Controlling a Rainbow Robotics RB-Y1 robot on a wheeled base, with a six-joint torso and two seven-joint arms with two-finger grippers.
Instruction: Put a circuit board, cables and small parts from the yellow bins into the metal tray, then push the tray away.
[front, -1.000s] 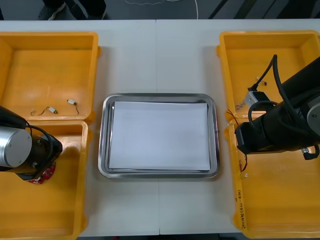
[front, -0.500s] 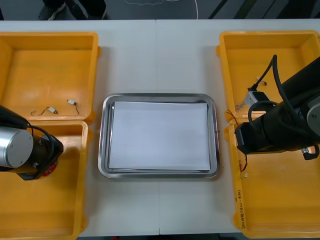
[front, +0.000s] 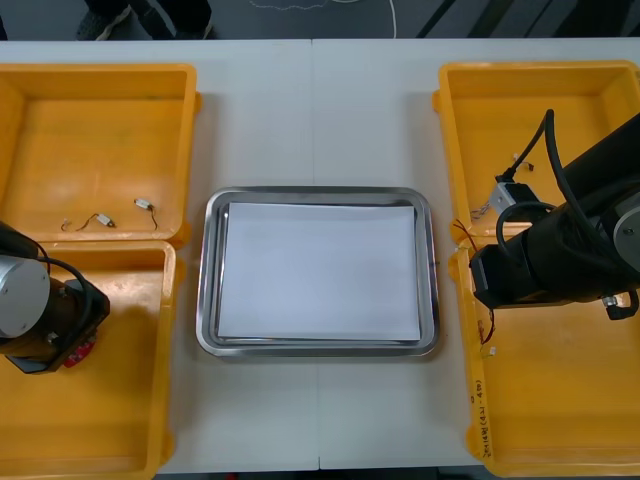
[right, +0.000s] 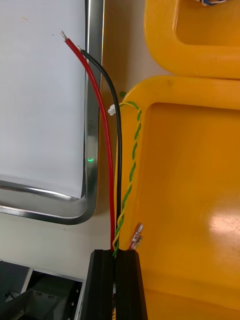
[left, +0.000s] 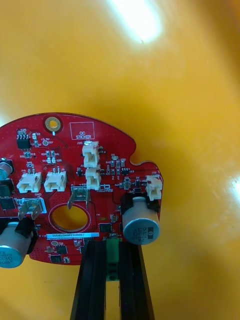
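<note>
A round red circuit board (left: 75, 190) lies over the orange floor of a bin, and my left gripper (left: 112, 245) is shut on a green part at its edge. In the front view the left arm (front: 30, 320) hangs over the near-left yellow bin (front: 110, 440), a sliver of the board (front: 82, 351) peeking out beside it. My right gripper (right: 116, 255) is shut on a bundle of cables (right: 116, 165): red, black and a twisted green-yellow one. Their free ends reach over the rim of the metal tray (right: 92, 125). The right arm (front: 550, 265) sits over the near-right bin's (front: 560, 410) inner edge.
The metal tray (front: 205, 300), white inside, lies mid-table. Small metal parts (front: 100, 220) lie in the far-left bin (front: 100, 120). A small metal part with wires (front: 505, 192) sits in the far-right bin (front: 520, 95). Thin wires (front: 487, 332) hang at the near-right bin's rim.
My left arm has shifted left and slightly nearer within the near-left bin, taking the red board along; less of the board shows now. The right arm has not moved.
</note>
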